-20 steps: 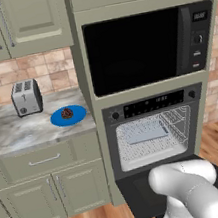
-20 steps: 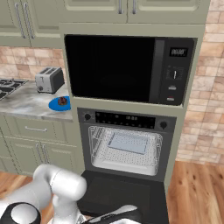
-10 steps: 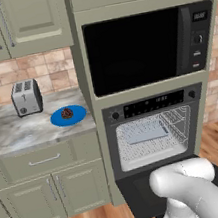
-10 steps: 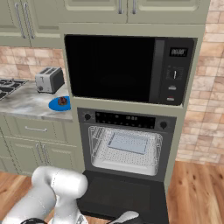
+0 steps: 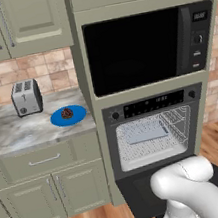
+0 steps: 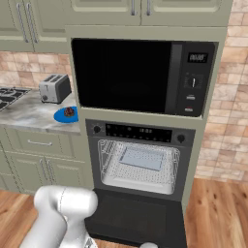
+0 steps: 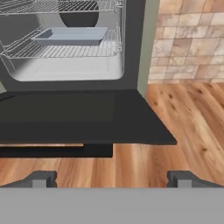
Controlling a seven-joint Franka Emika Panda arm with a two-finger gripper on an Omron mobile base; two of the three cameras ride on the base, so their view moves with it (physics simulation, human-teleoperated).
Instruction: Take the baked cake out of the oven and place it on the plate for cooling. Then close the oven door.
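Left base view: the cake (image 5: 67,112) is seen resting on the plate (image 5: 68,115) on the table (image 5: 14,135). The oven door (image 7: 74,116) is judged left to shut; the tool (image 7: 112,178) is spread wide, empty, below it.

1. Baked cake (image 5: 67,112): small, round, dark brown, lumpy. Sits near the middle of the plate.
2. Plate (image 5: 57,120): flat, round, bright blue, lying on the marble table just left of the oven column.
3. Oven (image 5: 153,105): black, built-in; control strip with two round knobs and a display. Cavity open, wire racks visible, a pale tray on one.
4. Oven door (image 7: 87,118): dark panel dropped flat, fully open; bar handle along its front edge.
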